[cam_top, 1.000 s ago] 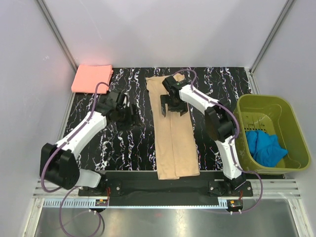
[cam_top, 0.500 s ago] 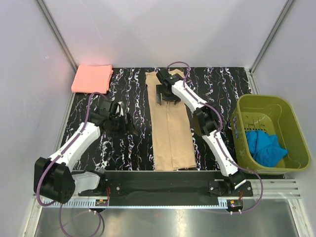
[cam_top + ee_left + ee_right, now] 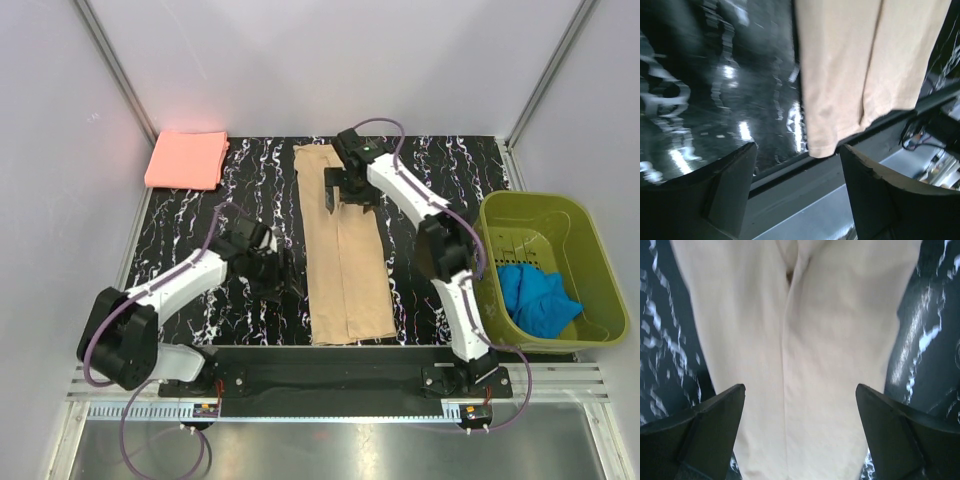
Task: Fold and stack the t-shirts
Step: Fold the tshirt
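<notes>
Tan pair of trousers lies as a long strip, folded lengthwise, down the middle of the counter, with its near hem at the near edge. Pink t-shirt sits folded in the far-left corner.

Right claw hovers over the strip's far part, spread wide, holding nothing. Left claw is just left of the near end, likewise wide and empty.

Risk: a pinch that catches only the top layer would open the fold. A low sweep could bunch the cloth or drag the hem off the edge.
</notes>
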Controlling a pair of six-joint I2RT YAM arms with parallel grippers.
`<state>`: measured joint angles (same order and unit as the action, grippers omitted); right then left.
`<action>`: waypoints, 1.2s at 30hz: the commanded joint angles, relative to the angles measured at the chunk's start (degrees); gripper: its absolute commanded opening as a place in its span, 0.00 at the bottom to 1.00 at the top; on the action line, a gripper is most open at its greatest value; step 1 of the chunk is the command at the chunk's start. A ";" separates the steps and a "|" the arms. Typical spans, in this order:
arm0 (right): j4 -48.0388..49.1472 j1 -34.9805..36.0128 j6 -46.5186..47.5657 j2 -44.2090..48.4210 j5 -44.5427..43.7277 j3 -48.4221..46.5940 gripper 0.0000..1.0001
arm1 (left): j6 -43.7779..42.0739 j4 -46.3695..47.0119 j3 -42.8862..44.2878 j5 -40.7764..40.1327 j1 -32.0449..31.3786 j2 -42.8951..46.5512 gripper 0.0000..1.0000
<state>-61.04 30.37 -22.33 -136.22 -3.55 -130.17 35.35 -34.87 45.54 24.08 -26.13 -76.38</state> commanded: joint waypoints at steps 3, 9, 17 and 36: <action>4.15 -0.58 3.43 26.29 7.15 28.52 1.00 | 8.57 10.77 -1.41 4.13 -6.30 -5.26 0.67; 10.66 -1.10 -2.01 42.43 16.89 57.89 0.86 | 13.07 10.44 -2.12 1.33 -10.34 -9.67 0.52; 13.83 -1.28 -9.84 55.18 18.40 77.51 0.70 | 17.20 10.35 -4.66 -0.17 -15.26 -10.98 0.53; 21.57 -1.45 -15.20 58.27 21.22 91.85 0.63 | 26.17 18.61 -12.93 -0.25 -19.66 -10.28 0.53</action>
<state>-43.09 29.23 -36.25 -78.04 16.25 -38.70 60.86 -16.32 35.42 28.21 -45.30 -86.08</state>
